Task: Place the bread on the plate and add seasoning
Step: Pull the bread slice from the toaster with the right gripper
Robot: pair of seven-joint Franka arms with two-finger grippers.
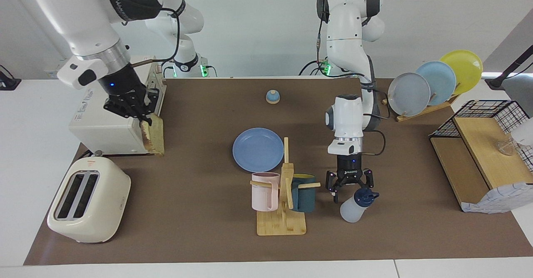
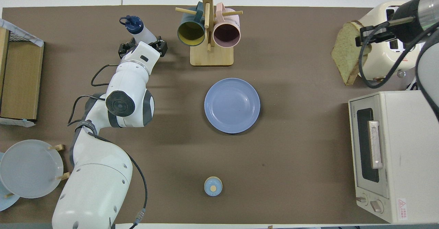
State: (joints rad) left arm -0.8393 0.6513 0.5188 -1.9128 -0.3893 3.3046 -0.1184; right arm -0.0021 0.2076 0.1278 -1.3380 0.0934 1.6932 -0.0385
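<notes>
The facing view shows heights that the overhead view flattens: there the right gripper [image 1: 143, 119] hangs in the air in front of the toaster oven [image 1: 112, 121], its fingertips pinched on the top edge of the bread [image 1: 153, 138], which dangles upright below it, clear of the toaster [image 1: 89, 205]. From above, the same slice [image 2: 348, 55] seems to lie against the toaster [image 2: 384, 50], and the right gripper [image 2: 363, 38] appears at its edge. The overhead view shows the bare inside of the plate [image 2: 232, 105] and the two mugs' mouths on the mug rack [image 2: 211, 55]. The plate [image 1: 258, 149] lies mid-table, nearer to the robots than the rack. The left gripper [image 1: 349, 188] stands low with its fingers spread wide, holding nothing, just beside the seasoning [image 1: 356, 206]; whether a finger touches the bottle is unclear. From above, the left gripper [image 2: 142, 48] overlaps the seasoning [image 2: 139, 31].
</notes>
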